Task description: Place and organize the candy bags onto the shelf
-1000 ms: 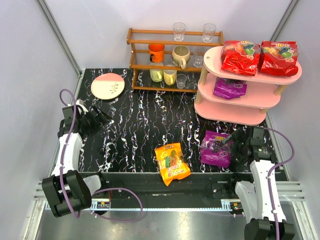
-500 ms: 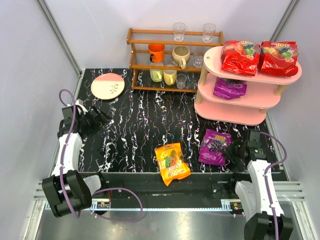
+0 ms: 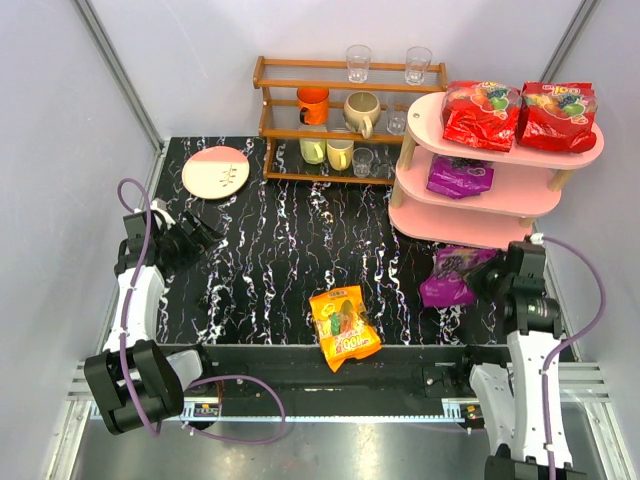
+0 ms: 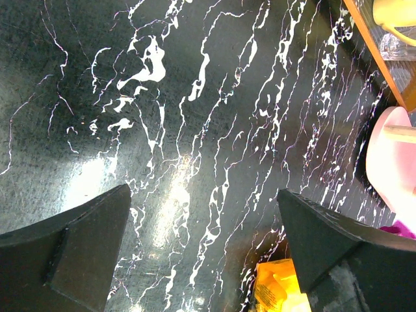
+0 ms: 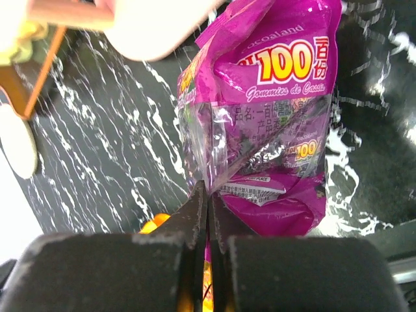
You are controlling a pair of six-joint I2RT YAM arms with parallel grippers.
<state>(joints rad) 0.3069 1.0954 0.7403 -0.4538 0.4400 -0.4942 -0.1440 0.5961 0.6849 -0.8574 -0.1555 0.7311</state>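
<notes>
Your R jaws pinch purple bag (image 3: 450, 278) by its edge, just beside pink shelf (image 3: 470, 228) bottom board. L jaws wide over counter (image 3: 280, 250). Orange bag (image 3: 343, 327) at near counter edge.

See only a sliver of orange candy bag (image 5: 151, 226) behind the right gripper (image 5: 208, 195); cannot read small print on the purple candy bag (image 5: 273, 97); lose the blurred shelf (image 5: 149, 29) at the top edge.
</notes>
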